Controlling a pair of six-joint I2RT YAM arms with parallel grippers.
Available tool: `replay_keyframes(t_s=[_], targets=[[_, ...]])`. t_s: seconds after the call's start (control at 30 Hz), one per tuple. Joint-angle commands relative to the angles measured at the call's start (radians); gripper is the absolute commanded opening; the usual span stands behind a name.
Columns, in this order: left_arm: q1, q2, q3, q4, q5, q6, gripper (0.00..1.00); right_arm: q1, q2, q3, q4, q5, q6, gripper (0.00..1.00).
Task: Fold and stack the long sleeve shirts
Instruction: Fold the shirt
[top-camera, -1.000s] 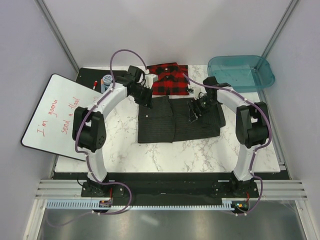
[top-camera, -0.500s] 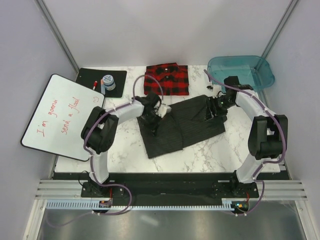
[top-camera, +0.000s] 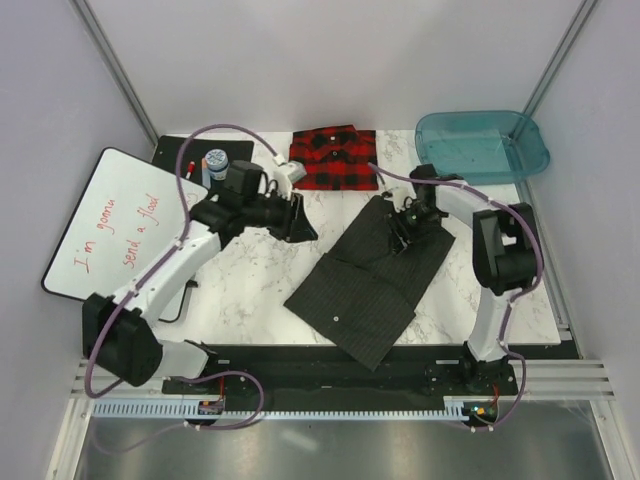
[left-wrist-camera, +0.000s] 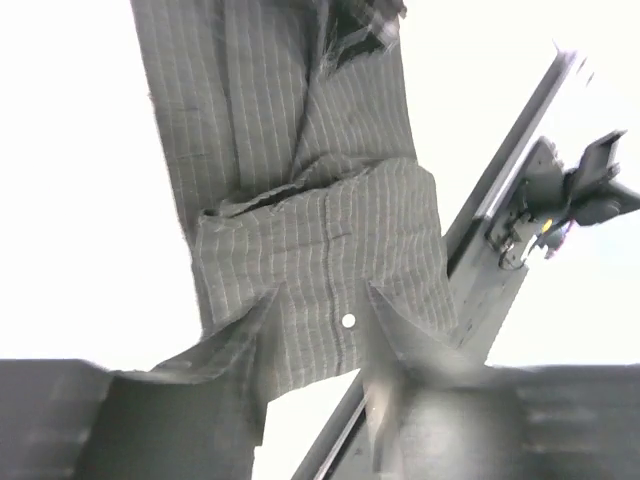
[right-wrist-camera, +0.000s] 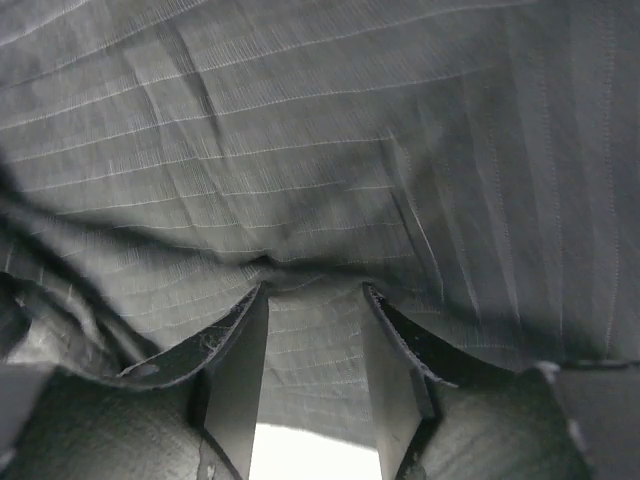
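White marble table (top-camera: 240, 290), pale grey walls (top-camera: 300, 60), folded plaid shirt (top-camera: 335, 160) at far edge, pinstripe shirt (top-camera: 370, 285) diagonal mid-table, left gripper (top-camera: 303, 225) jaws spread, empty, right gripper (top-camera: 403, 228) on its cloth, grip unclear.

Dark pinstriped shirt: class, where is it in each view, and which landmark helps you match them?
Top external: the pinstriped shirt lies diagonally, right of centre on the table, reaching the near edge.
Left wrist: the shirt fills the upper middle.
Right wrist: the shirt fills nearly the whole picture.
Shared landmark: its white button, in the top and left wrist views; the right wrist view shows only pinstripes.
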Motion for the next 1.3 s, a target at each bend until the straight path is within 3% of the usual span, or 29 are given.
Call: replay_keyframes(t_s=[0.0, 0.13, 0.27, 0.4, 0.57, 0.67, 0.8, 0.9, 0.97, 1.07, 1.27], targets=[[0.136, -0.13, -0.15, 0.054, 0.171, -0.06, 0.57, 0.11, 0.106, 0.128, 0.063, 0.052, -0.035, 0.49], [0.291, -0.268, -0.242, 0.094, 0.231, -0.06, 0.66, 0.19, 0.181, 0.205, 0.061, 0.077, -0.077, 0.48], [0.328, -0.388, -0.305, 0.142, 0.196, -0.045, 0.77, 0.303, 0.256, 0.306, 0.042, 0.083, -0.144, 0.48], [0.333, -0.435, -0.338, 0.162, 0.124, -0.036, 1.0, 0.393, 0.324, 0.447, 0.034, 0.167, -0.201, 0.48], [0.348, -0.328, -0.282, 0.03, 0.18, 0.159, 0.97, 0.373, 0.411, 0.781, -0.033, 0.258, -0.247, 0.5], [0.356, -0.282, -0.282, -0.002, 0.186, 0.288, 0.92, 0.347, 0.358, 0.848, -0.102, 0.223, -0.233, 0.56], [0.357, -0.17, -0.226, -0.067, 0.177, 0.467, 0.87, 0.292, 0.171, 0.693, -0.121, 0.091, -0.137, 0.64], [0.357, -0.061, -0.17, -0.11, 0.179, 0.555, 0.82, 0.223, 0.033, 0.492, -0.121, -0.052, -0.059, 0.65], [0.356, 0.054, -0.129, -0.133, 0.156, 0.603, 0.77, 0.167, -0.085, 0.2, -0.072, -0.117, -0.009, 0.65], [0.351, 0.146, -0.1, -0.134, 0.146, 0.613, 0.72, 0.16, -0.124, 0.076, -0.006, -0.146, 0.009, 0.63], [0.265, 0.275, -0.11, -0.136, 0.064, 0.558, 0.66, 0.17, -0.113, 0.028, 0.077, -0.227, 0.08, 0.61]])
